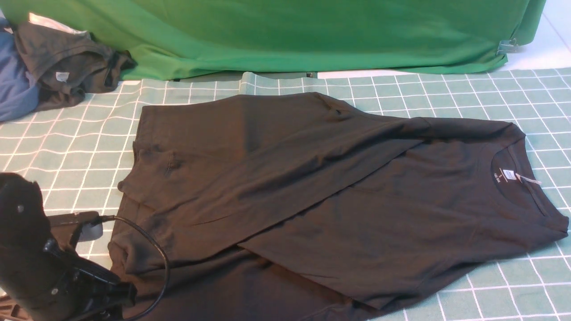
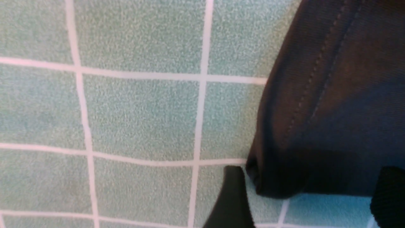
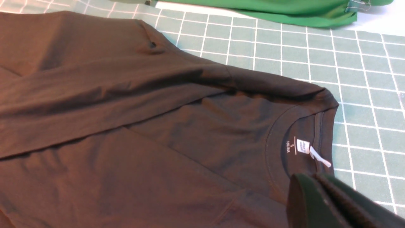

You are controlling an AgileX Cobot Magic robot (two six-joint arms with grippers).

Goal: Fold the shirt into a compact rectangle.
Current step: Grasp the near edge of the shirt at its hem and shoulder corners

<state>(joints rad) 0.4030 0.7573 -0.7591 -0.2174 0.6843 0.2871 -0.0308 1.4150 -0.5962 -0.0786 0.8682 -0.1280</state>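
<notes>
The black shirt lies flat on the checked mat, neck to the right, with a long sleeve folded diagonally across its body. Its white neck label faces up, and the label also shows in the right wrist view. No chest print shows. My left arm sits at the shirt's lower left corner. In the left wrist view my left gripper is open, and a stitched edge of the shirt reaches between its fingers. My right gripper is shut and empty, hovering near the collar; the front view does not show it.
A big bright green cloth hangs along the back, held by a clip. A dark grey-brown garment and a blue cloth are heaped at the back left. The teal checked mat covers the table.
</notes>
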